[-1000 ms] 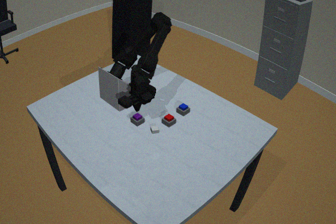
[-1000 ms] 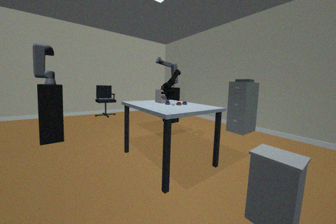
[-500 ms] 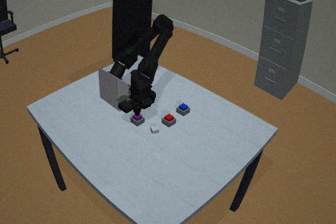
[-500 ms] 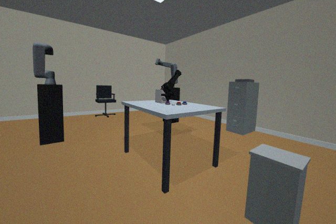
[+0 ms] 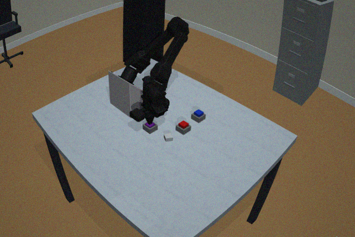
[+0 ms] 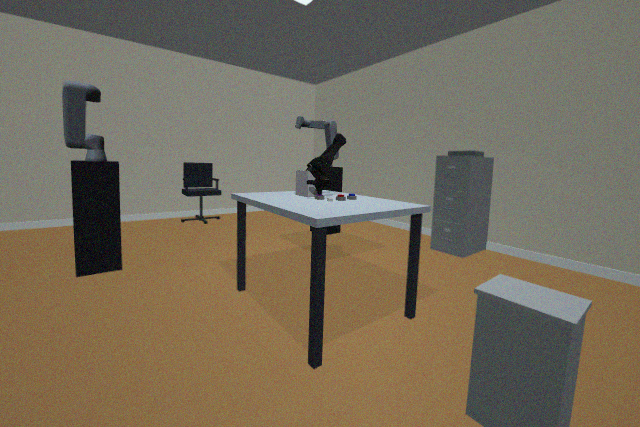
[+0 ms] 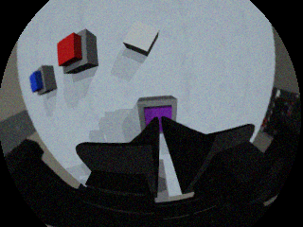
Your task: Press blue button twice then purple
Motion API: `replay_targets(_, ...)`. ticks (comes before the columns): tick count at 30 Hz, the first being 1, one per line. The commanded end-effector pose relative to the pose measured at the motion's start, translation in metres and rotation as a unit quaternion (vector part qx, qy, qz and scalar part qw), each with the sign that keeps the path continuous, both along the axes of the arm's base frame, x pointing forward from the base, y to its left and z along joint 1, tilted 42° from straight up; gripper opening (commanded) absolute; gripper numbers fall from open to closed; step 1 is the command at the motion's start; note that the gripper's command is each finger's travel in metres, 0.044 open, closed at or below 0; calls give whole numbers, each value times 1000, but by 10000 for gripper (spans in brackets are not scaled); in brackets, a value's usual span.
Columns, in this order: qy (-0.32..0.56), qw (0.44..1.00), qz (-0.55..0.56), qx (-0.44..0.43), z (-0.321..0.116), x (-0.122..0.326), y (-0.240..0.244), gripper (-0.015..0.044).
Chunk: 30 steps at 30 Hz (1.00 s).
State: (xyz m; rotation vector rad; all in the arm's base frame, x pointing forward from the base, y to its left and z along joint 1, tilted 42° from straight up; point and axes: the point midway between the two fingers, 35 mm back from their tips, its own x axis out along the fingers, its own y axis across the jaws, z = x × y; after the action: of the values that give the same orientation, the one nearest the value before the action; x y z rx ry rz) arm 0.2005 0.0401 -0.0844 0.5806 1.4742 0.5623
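Observation:
My gripper (image 5: 149,122) (image 7: 159,120) is shut and empty, pointing down with its fingertips on the cap of the purple button (image 5: 150,126) (image 7: 158,112). That cap sits low, about level with its grey housing. The blue button (image 5: 198,112) (image 6: 352,196) (image 7: 36,81) stands apart with its cap raised. The red button (image 5: 183,124) (image 6: 340,195) (image 7: 69,49) stands between blue and purple in the top view, its cap also raised. The fingertips touch neither of these two.
A small white block (image 5: 168,137) (image 7: 141,37) lies near the purple and red buttons. An upright pale panel (image 5: 118,94) (image 6: 302,183) stands beside the arm, behind the purple button in the top view. All stand on the pale table (image 5: 172,177) (image 6: 279,203).

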Motion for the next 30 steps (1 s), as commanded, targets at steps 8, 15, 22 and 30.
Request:
replay_targets(8,2,1000,-2,2,0,0,1,20)
replay_targets(15,2,1000,-2,1,25,-1,-22,20)
replay_targets(22,3,1000,-3,-12,71,36,2,151)
replay_targets(30,-1,1000,-4,-6,177,57,72,361)
